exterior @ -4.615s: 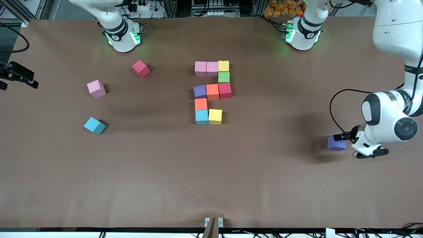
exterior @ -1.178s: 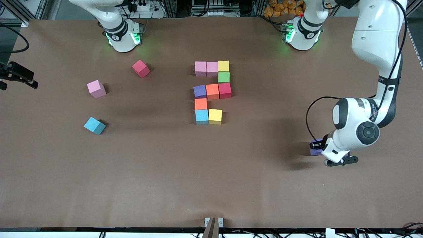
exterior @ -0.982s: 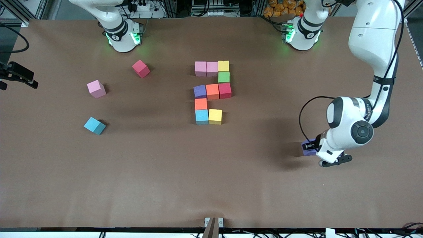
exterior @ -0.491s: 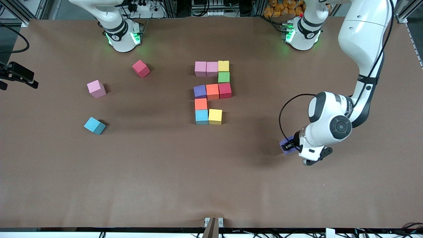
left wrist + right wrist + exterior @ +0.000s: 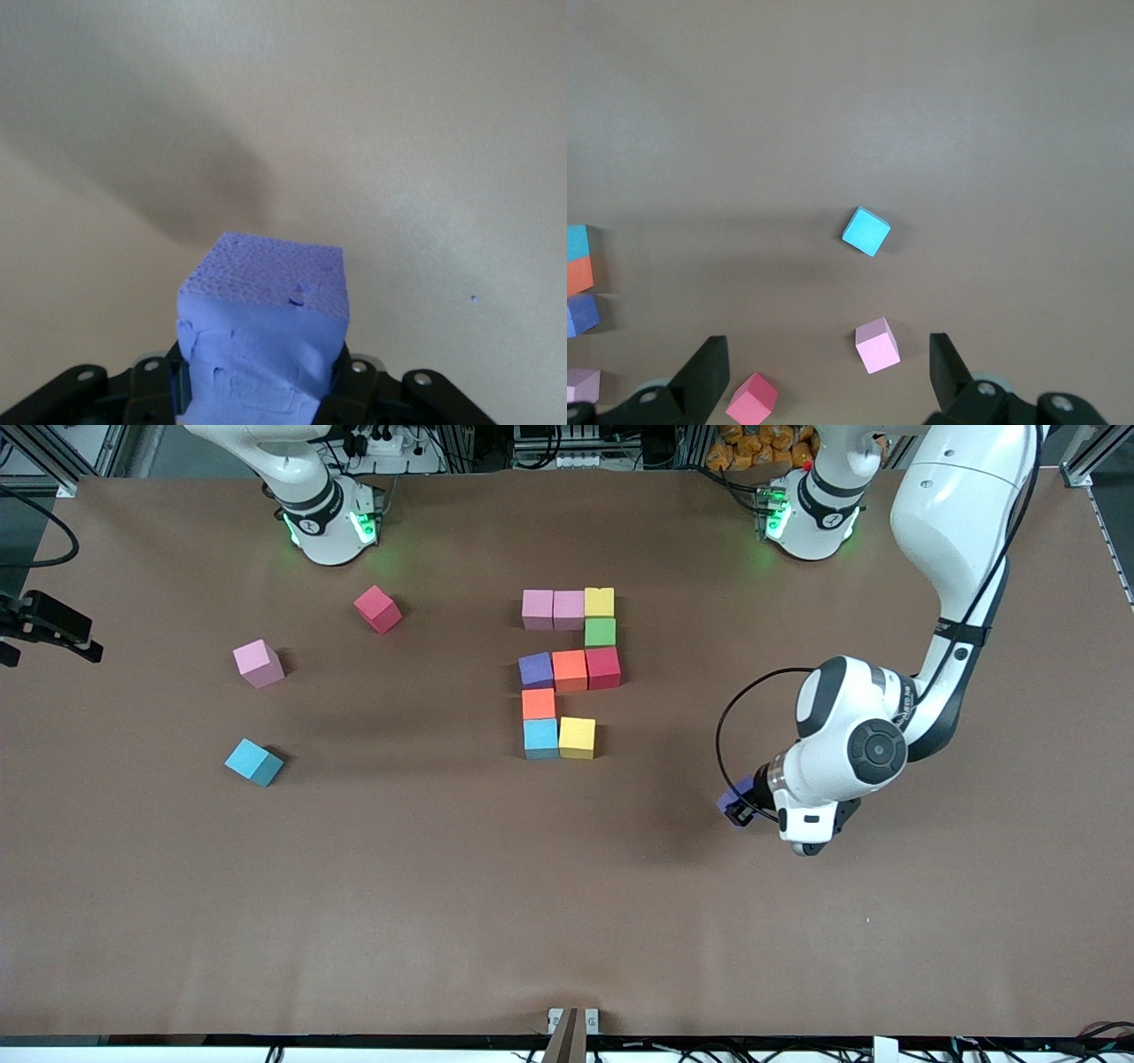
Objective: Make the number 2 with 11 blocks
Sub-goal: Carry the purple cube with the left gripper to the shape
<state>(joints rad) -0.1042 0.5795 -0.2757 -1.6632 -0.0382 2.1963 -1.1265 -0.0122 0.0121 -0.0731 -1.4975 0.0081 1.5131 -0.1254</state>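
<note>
Loose blocks lay toward the right arm's end of the worktop (image 5: 443,921): a teal block (image 5: 253,762) nearest the front camera, a pink block (image 5: 258,663) farther back, and a red block (image 5: 377,608) farthest, close to the right arm's base.

The right gripper (image 5: 828,363) waited high over that end, its fingers (image 5: 704,372) spread wide and holding nothing; its wrist view looked down on the same three loose blocks.

The number 2 (image 5: 570,673) sat at mid-worktop, unfinished. Its farthest row held two pink cubes and a yellow one, a green cube came next under the yellow, then a row of purple, orange and red. An orange cube followed below the purple, and the nearest row held a teal cube and a yellow cube (image 5: 577,737), touching.

The left gripper (image 5: 742,802) hung over bare worktop toward the left arm's end, its fingers clenched on a purple block (image 5: 261,341), lifted clear of the surface and well apart from the digit.
</note>
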